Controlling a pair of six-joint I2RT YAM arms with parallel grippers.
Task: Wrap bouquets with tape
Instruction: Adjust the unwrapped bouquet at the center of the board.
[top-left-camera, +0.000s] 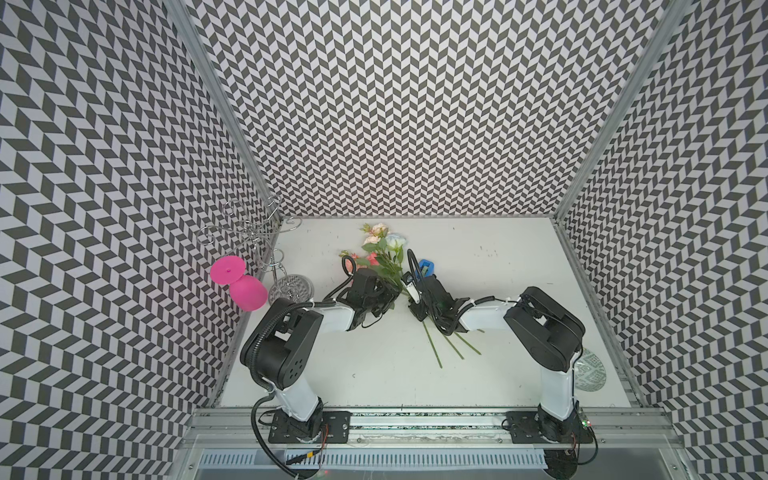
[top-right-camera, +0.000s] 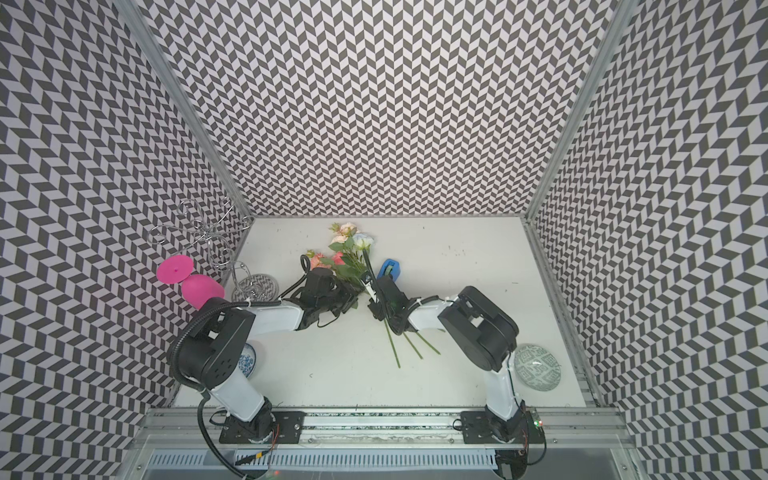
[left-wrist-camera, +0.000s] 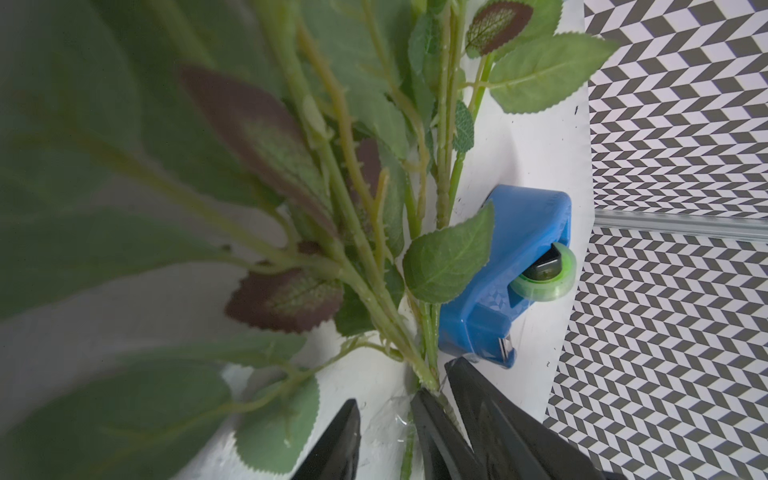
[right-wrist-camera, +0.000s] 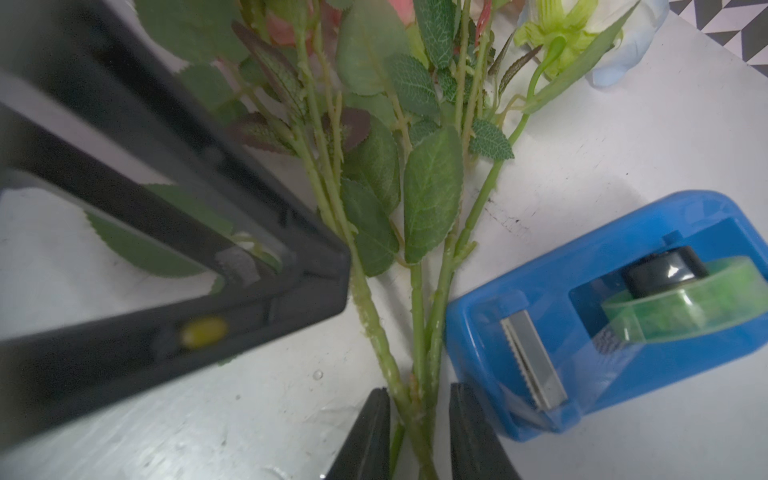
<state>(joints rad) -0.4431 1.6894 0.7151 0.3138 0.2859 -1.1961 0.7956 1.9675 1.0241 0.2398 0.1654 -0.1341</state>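
Observation:
The bouquets (top-left-camera: 388, 266) lie on the white table, blooms toward the back wall and bare stem ends (top-left-camera: 436, 353) toward the front. The blue tape dispenser (top-left-camera: 426, 266) stands just right of the stems, with its green roll (right-wrist-camera: 681, 307) showing. My right gripper (right-wrist-camera: 419, 392) has a finger on each side of the bunched stems (right-wrist-camera: 415, 332), and a thin gap shows beside one finger. My left gripper (left-wrist-camera: 386, 399) reaches in from the left with its fingers apart. One fingertip (left-wrist-camera: 422, 399) touches the stems, and crumpled clear tape (left-wrist-camera: 395, 415) lies between the fingers.
A pink goblet (top-left-camera: 245, 286) hangs upside down from a wire rack (top-left-camera: 253, 237) at the back left, above the rack's round, shiny base. A patterned plate (top-right-camera: 536, 368) sits to the right of the right arm. A blue-and-white bowl (top-right-camera: 248, 359) is under the left arm. Chevron walls enclose three sides.

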